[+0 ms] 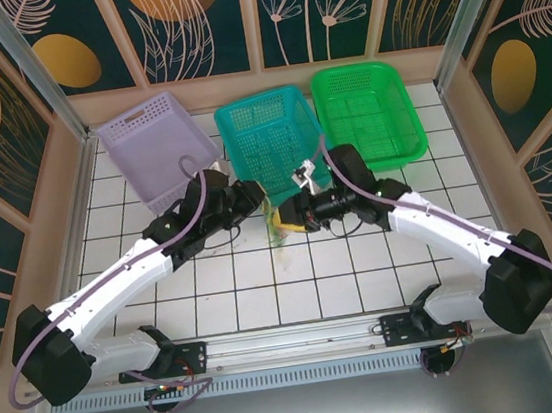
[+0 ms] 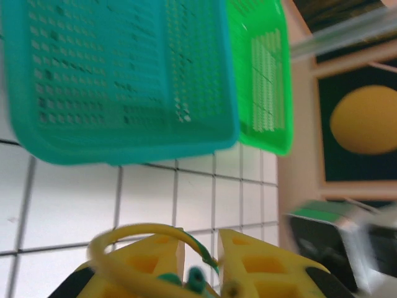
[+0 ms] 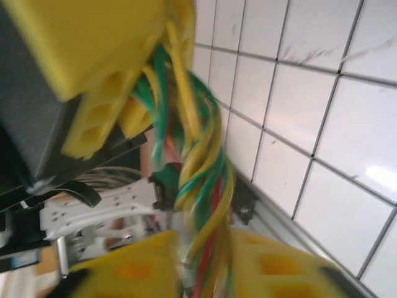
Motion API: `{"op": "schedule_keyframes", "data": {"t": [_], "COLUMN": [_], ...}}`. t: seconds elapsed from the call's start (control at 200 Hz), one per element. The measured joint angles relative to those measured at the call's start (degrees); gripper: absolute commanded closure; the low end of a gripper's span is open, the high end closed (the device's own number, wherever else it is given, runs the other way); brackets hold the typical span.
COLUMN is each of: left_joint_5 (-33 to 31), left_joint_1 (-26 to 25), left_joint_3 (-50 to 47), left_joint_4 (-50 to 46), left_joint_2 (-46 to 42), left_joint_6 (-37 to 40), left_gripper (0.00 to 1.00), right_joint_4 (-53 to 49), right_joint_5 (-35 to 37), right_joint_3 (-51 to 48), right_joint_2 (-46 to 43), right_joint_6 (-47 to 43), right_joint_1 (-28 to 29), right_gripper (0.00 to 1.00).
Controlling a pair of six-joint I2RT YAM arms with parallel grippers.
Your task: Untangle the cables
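From above, the two arms meet over the middle of the tiled table [image 1: 256, 289], just in front of the teal basket [image 1: 273, 141], which has a lilac basket [image 1: 153, 146] to its left and a green basket [image 1: 371, 114] to its right. The left gripper [image 1: 253, 201] and right gripper [image 1: 293, 210] face each other closely. The cables [image 1: 278, 231] hang between them as a short yellow-green bunch, its long axis pointing toward the near edge. At the left wrist, the left gripper [image 2: 200, 239] has its jaws nearly together, pinching a yellow strand of the cables [image 2: 133, 231] that loops off to the left, with a green end below it. At the right wrist, the cables [image 3: 198, 167] form a twisted rope of yellow, green and red. It runs top to bottom from the left gripper's fingers [image 3: 99, 118] down into the gap of the right gripper [image 3: 208, 243]. The jaws there stand partly apart around the rope, and blur leaves it unclear whether they are pressing on it.
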Motion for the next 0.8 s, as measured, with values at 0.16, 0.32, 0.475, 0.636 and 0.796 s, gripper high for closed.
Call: {"op": "schedule_keyframes", "data": {"t": [0.16, 0.32, 0.475, 0.636, 0.796], "left_joint_5": [-4.0, -4.1, -4.3, -4.0, -2.5], "left_joint_1": [2.4, 2.2, 2.2, 2.2, 2.2], "left_joint_3": [4.9, 11.4, 16.2, 20.0, 21.2], "left_joint_4": [-8.8, -16.2, -20.4, -22.6, -23.7], "left_joint_2": [4.4, 9.5, 11.5, 13.2, 14.0], "left_joint_6": [-4.0, -6.3, -7.0, -7.1, -7.5], "left_gripper": [1.0, 1.0, 1.0, 1.0, 1.0], "right_joint_4": [-10.6, -13.9, -13.8, -12.2, -10.6], "right_joint_5": [20.8, 44.3, 60.6, 68.4, 73.2], "right_joint_3": [9.4, 12.8, 14.1, 12.1, 11.3], "right_joint_2": [-4.1, -7.9, -4.1, 1.4, 5.5], "right_joint_6": [-11.4, -19.9, -27.3, -30.9, -31.5], "right_joint_1": [3.7, 16.4, 26.7, 30.8, 31.1], "right_gripper": [0.28, 0.16, 0.12, 0.1, 0.13]}}
